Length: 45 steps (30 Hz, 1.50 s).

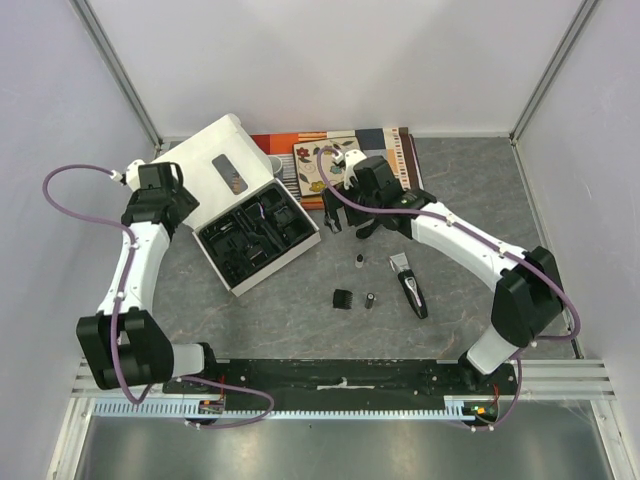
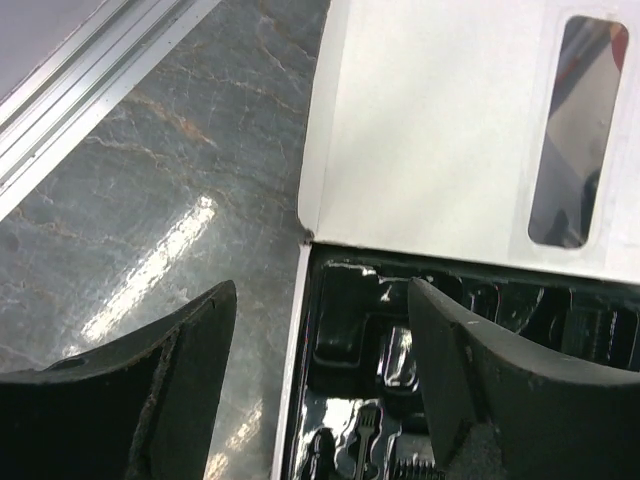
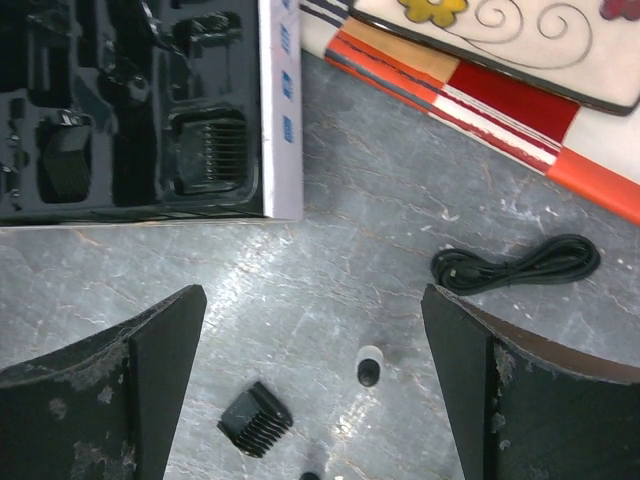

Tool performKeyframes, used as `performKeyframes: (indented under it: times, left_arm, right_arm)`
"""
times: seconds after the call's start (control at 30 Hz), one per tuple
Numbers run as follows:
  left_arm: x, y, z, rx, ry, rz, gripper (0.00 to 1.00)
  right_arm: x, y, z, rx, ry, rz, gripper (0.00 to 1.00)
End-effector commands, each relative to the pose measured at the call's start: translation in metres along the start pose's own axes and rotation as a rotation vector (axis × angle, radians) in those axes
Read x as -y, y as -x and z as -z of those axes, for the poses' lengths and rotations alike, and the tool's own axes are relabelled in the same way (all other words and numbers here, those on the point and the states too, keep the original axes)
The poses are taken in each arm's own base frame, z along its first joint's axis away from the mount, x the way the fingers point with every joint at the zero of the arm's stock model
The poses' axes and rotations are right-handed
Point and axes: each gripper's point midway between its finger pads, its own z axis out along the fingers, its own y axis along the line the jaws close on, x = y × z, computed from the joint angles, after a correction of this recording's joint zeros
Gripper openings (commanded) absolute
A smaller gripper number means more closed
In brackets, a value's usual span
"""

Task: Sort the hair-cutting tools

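Observation:
The black-and-silver clipper [image 1: 410, 285] lies on the table right of centre. A black comb guard [image 1: 343, 298] [image 3: 256, 418] and a tiny cylinder [image 1: 370, 299] lie beside it, with a second cylinder [image 1: 358, 262] [image 3: 369, 367] farther back. The coiled cord [image 3: 515, 265] shows clearly in the right wrist view. My right gripper [image 1: 345, 222] [image 3: 312, 295] hangs open above bare table between the box and the cord, holding nothing. My left gripper [image 1: 185, 210] [image 2: 320, 290] is open over the left corner of the white box [image 1: 225, 160] [image 2: 430, 130], nothing between its fingers.
The box's black moulded tray [image 1: 275, 270] [image 3: 281, 120] [image 2: 360, 330] holds a comb guard [image 3: 208, 150] and other small black parts. A flowered tile [image 1: 320, 165] [image 3: 500, 40] lies on a red-striped mat [image 1: 385, 140] [image 3: 470, 110] at the back. White walls enclose the table.

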Motion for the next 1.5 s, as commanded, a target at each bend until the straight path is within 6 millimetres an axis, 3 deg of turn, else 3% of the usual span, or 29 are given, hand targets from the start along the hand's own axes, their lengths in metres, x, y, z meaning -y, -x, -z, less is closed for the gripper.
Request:
performKeyframes:
  times: [0.0, 0.2, 0.57, 1.13, 1.33, 1.47]
  left_arm:
    - [0.015, 0.031, -0.018, 0.07, -0.044, 0.052, 0.76]
    - [0.025, 0.056, -0.041, 0.109, -0.101, 0.049, 0.76]
    - [0.036, 0.074, -0.076, 0.109, -0.16, -0.063, 0.65]
    - [0.004, 0.055, -0.113, 0.046, -0.091, -0.119, 0.63]
    - [0.004, 0.045, -0.127, 0.015, -0.102, -0.145, 0.53]
    - [0.002, 0.046, -0.134, 0.017, -0.099, -0.154, 0.53]
  right_arm:
    - [-0.024, 0.021, 0.011, 0.104, 0.078, 0.003, 0.98]
    - [-0.037, 0.006, 0.006, 0.097, 0.121, 0.011, 0.98]
    - [-0.05, -0.004, -0.001, 0.088, 0.161, 0.031, 0.97]
    - [-0.058, -0.01, -0.011, 0.072, 0.189, 0.025, 0.96]
    - [-0.06, -0.013, -0.012, 0.064, 0.193, 0.028, 0.96]
    - [-0.061, -0.014, -0.012, 0.063, 0.194, 0.03, 0.96]
